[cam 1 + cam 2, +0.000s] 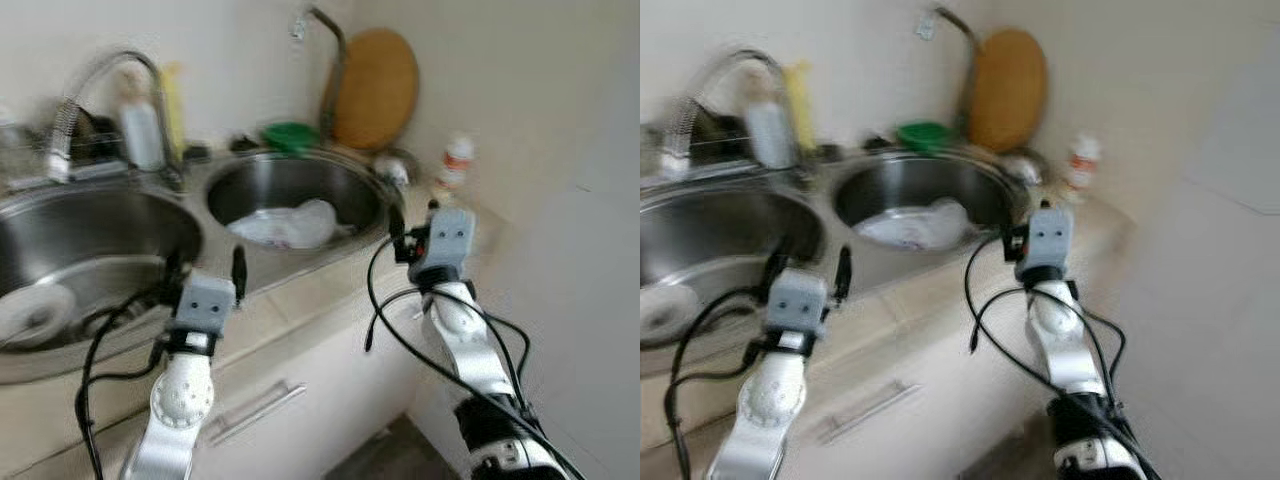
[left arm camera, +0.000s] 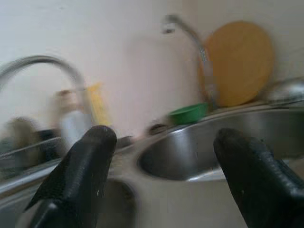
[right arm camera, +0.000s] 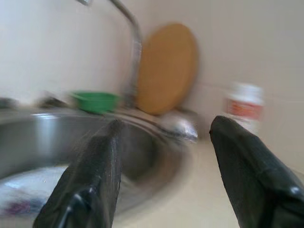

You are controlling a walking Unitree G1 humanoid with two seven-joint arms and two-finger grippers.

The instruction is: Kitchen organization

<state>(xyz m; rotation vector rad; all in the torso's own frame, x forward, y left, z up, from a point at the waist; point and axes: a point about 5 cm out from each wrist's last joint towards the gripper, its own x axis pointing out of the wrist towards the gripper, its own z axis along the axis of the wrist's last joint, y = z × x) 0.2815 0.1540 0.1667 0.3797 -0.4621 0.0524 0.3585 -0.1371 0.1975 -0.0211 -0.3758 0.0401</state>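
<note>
Two tools, left tool [image 1: 207,267] and right tool [image 1: 418,222], hung wide and empty at the counter's [image 1: 300,300] front edge. A white bag [image 1: 290,224] lay in the right sink [image 1: 290,185]; reaching slowly past the rim would suit.

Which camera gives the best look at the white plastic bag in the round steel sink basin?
The left eye view: the white plastic bag lies whole and unblocked in the round steel sink basin. The right eye view shows it blurrier. The right wrist view catches a smeared edge; the left wrist view gives just a pale sliver.
</note>
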